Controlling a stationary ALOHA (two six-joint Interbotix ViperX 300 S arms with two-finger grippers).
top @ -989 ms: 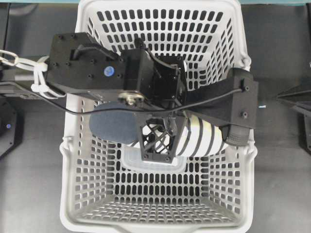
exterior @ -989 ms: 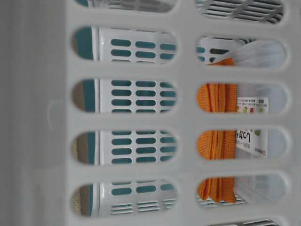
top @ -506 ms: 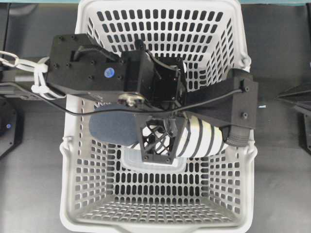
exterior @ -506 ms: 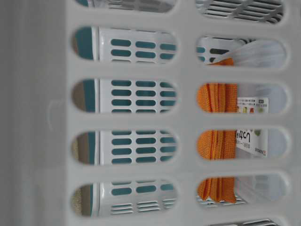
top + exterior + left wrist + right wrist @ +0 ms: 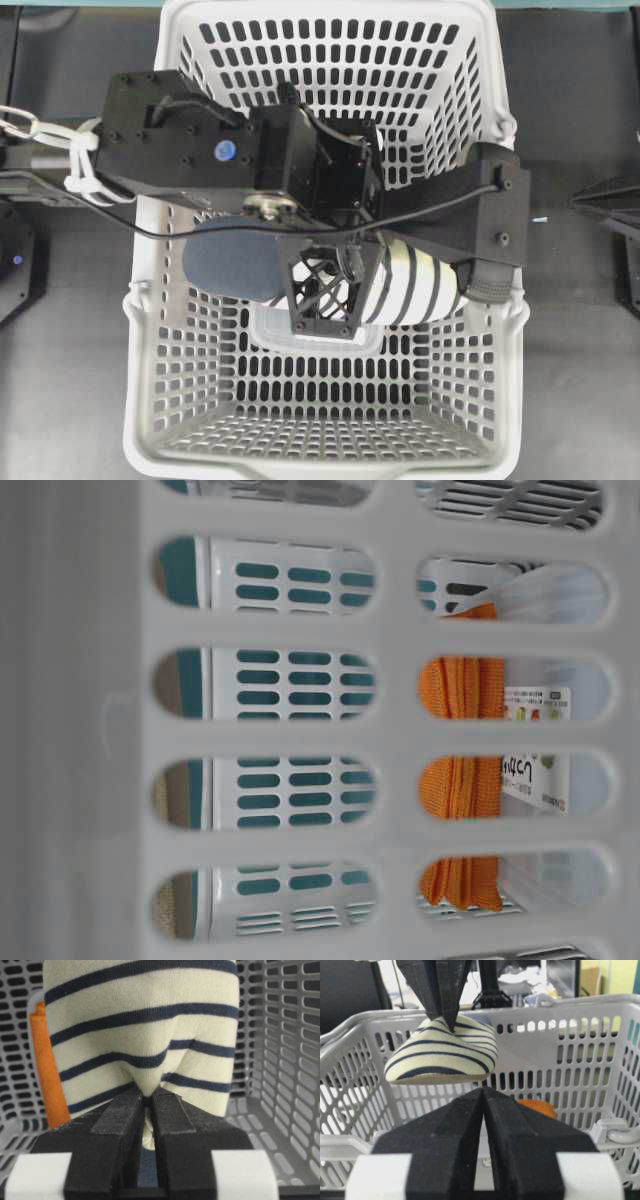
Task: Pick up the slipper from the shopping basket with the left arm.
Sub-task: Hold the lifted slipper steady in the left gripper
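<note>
Overhead, the left pincer (image 5: 322,295) was clamped on a pinch of the slipper (image 5: 405,285) at its striped upper, holding it in the air above the shopping basket (image 5: 330,420). An orange cloth (image 5: 47,1065) lay below it. Meanwhile the right pincer (image 5: 484,1097) sat closed and empty outside the basket.

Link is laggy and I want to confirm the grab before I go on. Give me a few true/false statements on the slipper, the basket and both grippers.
1. The left gripper is pinching the striped fabric of the slipper. True.
2. The slipper rests on the floor of the shopping basket. False: the right wrist view shows it hanging clear of the floor, up near the rim.
3. The right gripper is shut and holds nothing. True.
4. The orange cloth has been lifted out with the slipper. False: it remains low inside the basket.
5. The right gripper is inside the basket. False: it sits outside the wall.
</note>
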